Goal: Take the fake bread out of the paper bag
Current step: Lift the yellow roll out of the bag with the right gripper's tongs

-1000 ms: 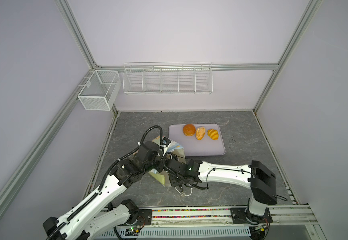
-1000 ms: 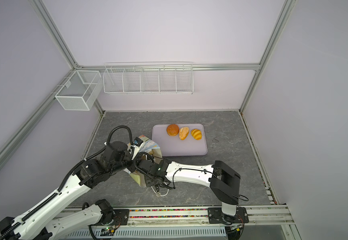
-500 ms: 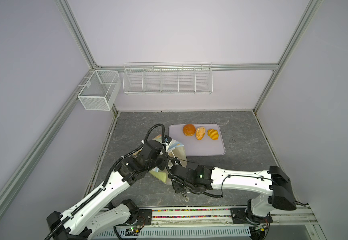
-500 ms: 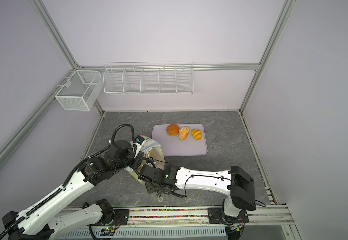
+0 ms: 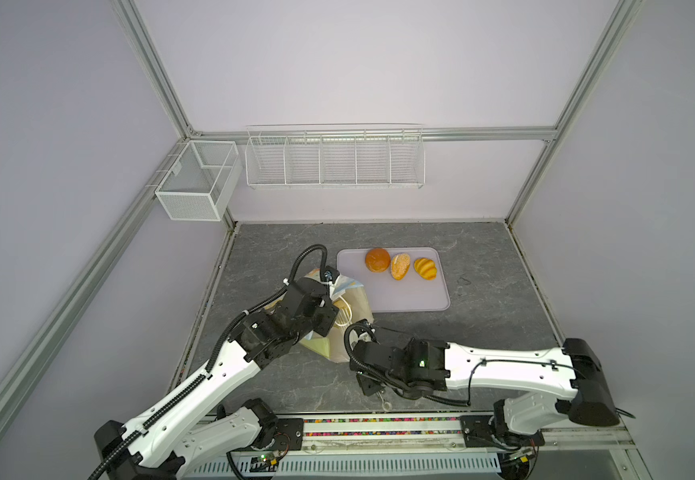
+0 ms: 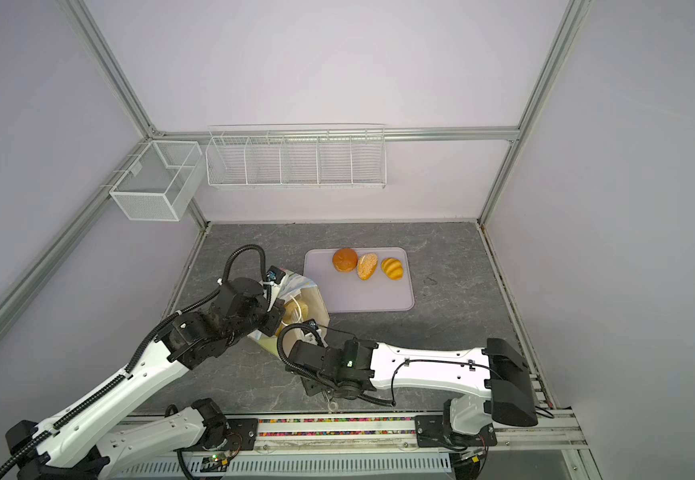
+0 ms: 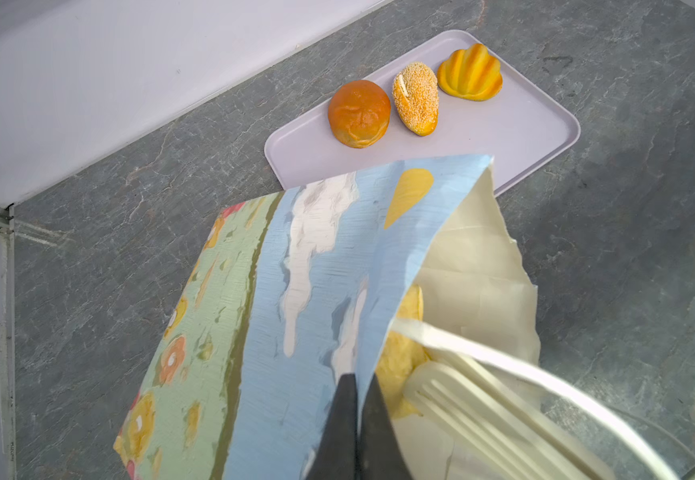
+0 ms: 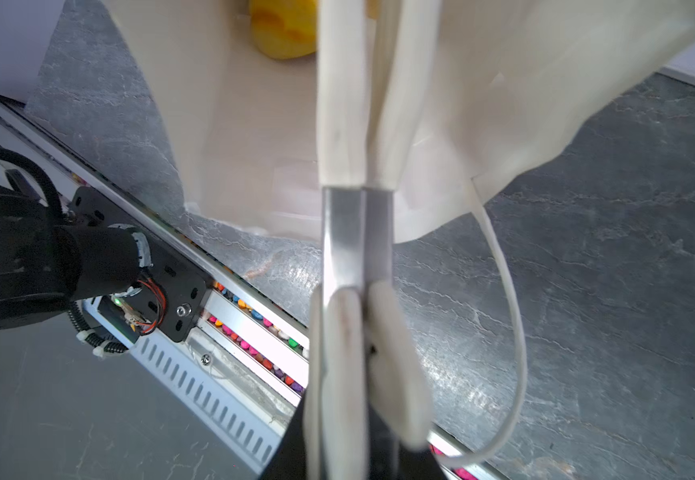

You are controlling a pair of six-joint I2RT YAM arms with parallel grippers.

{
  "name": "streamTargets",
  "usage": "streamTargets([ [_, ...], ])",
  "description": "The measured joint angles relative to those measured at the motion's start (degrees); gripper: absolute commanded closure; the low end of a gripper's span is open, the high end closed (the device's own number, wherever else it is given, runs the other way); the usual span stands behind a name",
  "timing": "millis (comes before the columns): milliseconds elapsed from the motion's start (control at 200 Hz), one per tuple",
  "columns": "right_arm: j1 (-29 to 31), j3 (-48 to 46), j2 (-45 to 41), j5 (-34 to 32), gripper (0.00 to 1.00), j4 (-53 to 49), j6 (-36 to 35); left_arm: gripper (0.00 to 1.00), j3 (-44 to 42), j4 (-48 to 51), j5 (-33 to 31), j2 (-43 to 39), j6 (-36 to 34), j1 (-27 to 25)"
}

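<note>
The paper bag [image 7: 295,270] leans on the bench [image 5: 483,266] by the near left corner of the tray [image 5: 404,299], with its mouth turned toward the right arm. The left end effector [image 7: 360,384] is clamped on the rim of the blue printed face and holds the mouth wide. The right end effector [image 8: 372,83] holds white-tipped tongs, which reach through the mouth into the bag at the yellow bread. A round bun [image 5: 377,260], a seeded roll [image 5: 400,266] and a striped roll [image 5: 425,268] lie on the tray, and more fake bread [image 7: 404,353] shows yellow deep inside the bag. To do this step well, the right jaws probably need to stay shut on the tongs, pass clear of the loose cord handle [image 8: 512,311], and draw a roll out with the tongs. The left grip should be firm, or the mouth will likely fold. The tray's near half is bare, and open bench lies to its right.
</note>
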State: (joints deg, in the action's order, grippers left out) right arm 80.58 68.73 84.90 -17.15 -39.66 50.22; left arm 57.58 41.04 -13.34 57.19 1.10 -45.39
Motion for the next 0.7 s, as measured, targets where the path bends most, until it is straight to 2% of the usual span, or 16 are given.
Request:
streamTargets([
  [365,1.8,-2.8,-4.7,-2.5,0.93,-1.8,2.2,1.0,1.5,0.5,-2.8,1.4,1.9,0.0],
  [700,2.1,-3.7,-12.7,-6.3,0.93,-2.1,2.6,1.0,1.5,0.9,-5.0,2.8,3.3,0.0],
])
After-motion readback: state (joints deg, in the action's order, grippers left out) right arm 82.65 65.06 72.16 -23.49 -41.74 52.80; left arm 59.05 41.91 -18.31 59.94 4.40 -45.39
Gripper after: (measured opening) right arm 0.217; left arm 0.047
